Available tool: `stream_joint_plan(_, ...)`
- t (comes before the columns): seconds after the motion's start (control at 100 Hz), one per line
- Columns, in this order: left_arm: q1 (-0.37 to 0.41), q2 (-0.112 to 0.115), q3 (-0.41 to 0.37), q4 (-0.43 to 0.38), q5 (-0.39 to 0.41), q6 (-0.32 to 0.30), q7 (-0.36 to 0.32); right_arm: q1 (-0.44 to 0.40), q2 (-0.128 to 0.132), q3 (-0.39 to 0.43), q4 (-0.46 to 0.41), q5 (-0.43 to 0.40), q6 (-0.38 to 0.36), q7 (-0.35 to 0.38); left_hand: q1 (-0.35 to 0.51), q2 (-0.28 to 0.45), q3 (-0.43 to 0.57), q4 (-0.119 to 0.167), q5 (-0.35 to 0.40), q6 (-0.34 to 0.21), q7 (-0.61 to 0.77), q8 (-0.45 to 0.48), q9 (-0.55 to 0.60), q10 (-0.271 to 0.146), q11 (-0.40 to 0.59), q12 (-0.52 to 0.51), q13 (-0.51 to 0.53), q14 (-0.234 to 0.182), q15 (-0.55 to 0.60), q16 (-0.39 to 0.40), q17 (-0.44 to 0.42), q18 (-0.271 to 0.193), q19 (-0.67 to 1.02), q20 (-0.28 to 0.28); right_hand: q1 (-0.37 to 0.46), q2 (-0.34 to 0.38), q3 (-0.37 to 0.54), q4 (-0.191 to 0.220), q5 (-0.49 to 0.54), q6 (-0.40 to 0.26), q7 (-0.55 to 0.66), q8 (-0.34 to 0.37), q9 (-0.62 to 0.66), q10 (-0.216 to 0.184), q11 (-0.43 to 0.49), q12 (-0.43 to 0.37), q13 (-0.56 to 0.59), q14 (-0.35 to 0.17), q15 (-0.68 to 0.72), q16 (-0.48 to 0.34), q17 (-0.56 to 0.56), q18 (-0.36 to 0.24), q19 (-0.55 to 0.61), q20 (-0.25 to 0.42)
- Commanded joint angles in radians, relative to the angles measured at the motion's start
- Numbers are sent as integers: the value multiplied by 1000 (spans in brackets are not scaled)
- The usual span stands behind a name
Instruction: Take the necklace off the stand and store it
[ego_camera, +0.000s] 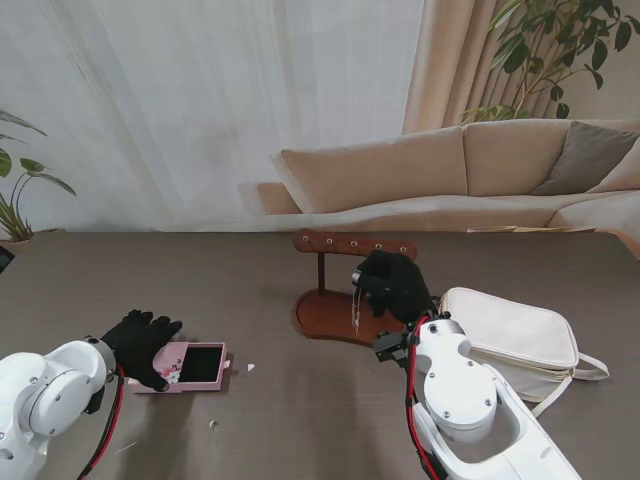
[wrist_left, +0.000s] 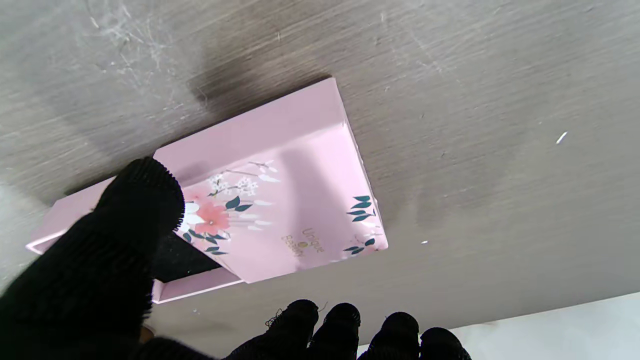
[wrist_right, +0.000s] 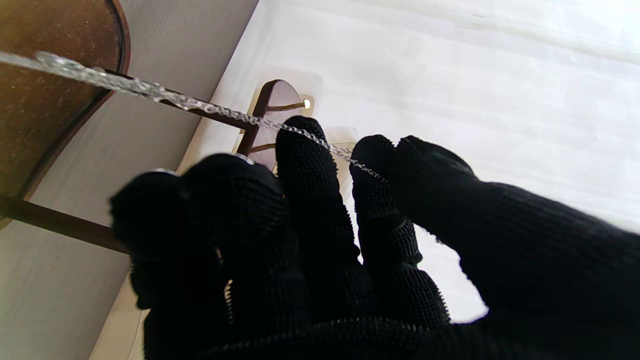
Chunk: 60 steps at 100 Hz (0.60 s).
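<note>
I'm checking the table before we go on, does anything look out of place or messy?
Only small things: a few white scraps lie on the table near the pink jewelry box, whose floral lid sits askew, half off the box. Nothing looks damaged.

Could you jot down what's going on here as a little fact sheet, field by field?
right hand: pinching the necklace chain at the wooden stand
necklace: thin silver chain, hanging from the fingers over the stand's base
left hand: moving just above the pink box, holding nothing
pink box: open, dark lining, floral lid
white bag: on the table to the right of the stand
</note>
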Motion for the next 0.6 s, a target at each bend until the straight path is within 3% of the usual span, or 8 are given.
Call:
stream_joint_plan(0.0, -6, -4, 7, 6, 5, 0, -34, -9, -2, 0, -6, 4, -1, 15, -37, -39, 23, -38, -32, 1, -19, -12, -38, -4, -12, -12, -37, -9, -30, -19, 3, -30, -39, -21, 18, -33, 67, -29, 26, -20, 7, 14, 37, 5, -6, 12, 38, -6, 28, 10, 10, 5, 43, 1)
stream_joint_plan(0.23, -37, -1, 43, 41, 21, -4, -33, -11, -1, 4, -7, 10, 1, 18, -37, -60, 69, -39, -29, 9, -2, 15, -36, -3, -10, -8, -36, -9, -27, -37, 2, -31, -37, -24, 17, -34, 68, -29, 27, -19, 7, 14, 38, 5, -6, 11, 37, -7, 28, 11, 11, 6, 43, 1)
stream_joint_plan(0.59, -58, 3, 79, 72, 44, -7, -50, -14, -2, 9, -9, 17, 7, 19, -16, -54, 57, -36, -15, 19, 19, 79, -14, -7, 1, 1, -32, -18, -17, -15, 2, -31, -37, -24, 17, -36, 69, -28, 28, -18, 7, 14, 40, 6, -6, 11, 37, -5, 29, 11, 11, 8, 43, 2)
